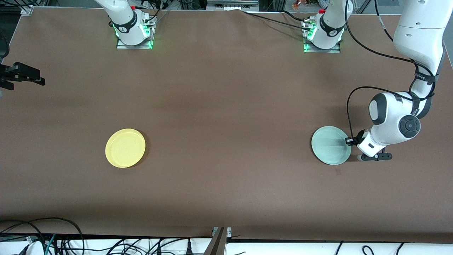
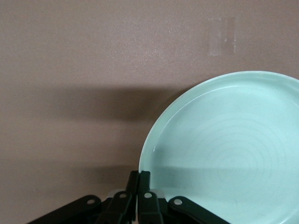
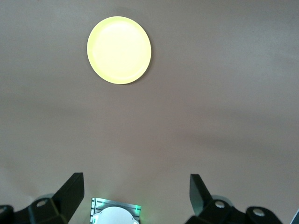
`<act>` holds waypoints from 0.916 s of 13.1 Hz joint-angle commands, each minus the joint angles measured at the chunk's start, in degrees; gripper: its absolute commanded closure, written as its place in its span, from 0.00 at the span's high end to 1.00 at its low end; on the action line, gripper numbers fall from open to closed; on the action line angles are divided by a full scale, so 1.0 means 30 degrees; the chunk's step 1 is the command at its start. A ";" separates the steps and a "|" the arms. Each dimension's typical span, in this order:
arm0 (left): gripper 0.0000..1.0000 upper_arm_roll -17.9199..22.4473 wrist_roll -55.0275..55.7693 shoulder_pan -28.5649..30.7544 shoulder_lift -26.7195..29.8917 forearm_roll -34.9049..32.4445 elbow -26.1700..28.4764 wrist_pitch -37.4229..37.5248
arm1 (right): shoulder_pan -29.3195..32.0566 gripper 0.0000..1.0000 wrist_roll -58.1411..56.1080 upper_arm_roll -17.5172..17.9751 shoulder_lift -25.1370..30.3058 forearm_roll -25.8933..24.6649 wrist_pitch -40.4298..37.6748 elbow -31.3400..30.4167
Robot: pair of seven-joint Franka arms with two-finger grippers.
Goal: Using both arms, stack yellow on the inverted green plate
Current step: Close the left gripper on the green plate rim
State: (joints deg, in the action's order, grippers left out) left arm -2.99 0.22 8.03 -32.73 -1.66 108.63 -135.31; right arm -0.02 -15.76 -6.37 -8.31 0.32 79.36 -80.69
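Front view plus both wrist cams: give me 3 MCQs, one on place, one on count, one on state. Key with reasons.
1. Where does the green plate lie?
A. toward the left arm's end of the table
B. on the yellow plate
C. toward the right arm's end of the table

2. How many plates are on the table?
A. one
B. two
C. three

3. What is the state of the left hand?
A. open wide over the yellow plate
B. shut on the rim of the green plate
C. open, high above bare table

Key:
1. A, the front view shows it by the left arm, apart from the yellow plate.
2. B, one yellow and one green, nothing else.
3. B, the left wrist view shows the fingers together at the plate's edge; the plate lies rim up, not yet inverted. The right hand waits open, high over the table.
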 commanded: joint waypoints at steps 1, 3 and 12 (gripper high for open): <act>0.00 0.0060 -0.0278 -0.0128 -0.0164 -0.0354 -0.0409 0.0104 | 0.0036 1.00 0.0039 0.0045 0.0162 -0.0108 0.0000 -0.0086; 0.00 -0.0086 -0.0249 -0.0622 -0.0047 -0.0531 -0.1226 0.0482 | 0.0036 1.00 0.0039 0.0045 0.0162 -0.0108 -0.0028 -0.0086; 0.00 0.0030 0.0653 -0.5011 0.0159 -0.5588 -0.8284 0.7919 | 0.0095 1.00 0.0010 0.0045 0.0133 -0.0137 0.0000 -0.0056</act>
State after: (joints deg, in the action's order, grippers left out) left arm -3.81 -0.51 -2.03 -31.78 -13.58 88.59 -116.43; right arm 0.00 -15.76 -6.39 -8.31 0.32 79.36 -80.69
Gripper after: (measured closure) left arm 0.974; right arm 0.000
